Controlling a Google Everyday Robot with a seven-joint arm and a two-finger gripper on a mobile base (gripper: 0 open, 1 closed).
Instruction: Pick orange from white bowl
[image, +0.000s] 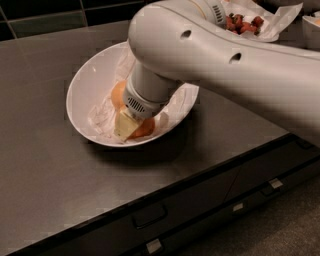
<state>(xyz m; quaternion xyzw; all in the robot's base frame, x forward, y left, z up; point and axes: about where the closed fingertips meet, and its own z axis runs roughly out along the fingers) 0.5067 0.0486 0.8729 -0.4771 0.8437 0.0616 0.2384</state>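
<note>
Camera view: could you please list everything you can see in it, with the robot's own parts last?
white bowl: one, glossy white, on the counter left of centre.
crumpled paper: one sheet, white, lining the white bowl.
orange: one, reddish-orange, near side of the white bowl.
paler orange: one, yellow-orange, behind it, partly hidden by the arm.
counter: one, dark grey, fills most of the view.
drawers: dark, under the counter's front edge.
red fruit: several pieces, red, far right corner.
arm: one, white, reaching in from the right.
gripper: one, pale yellow, down in the white bowl beside the orange.
</note>
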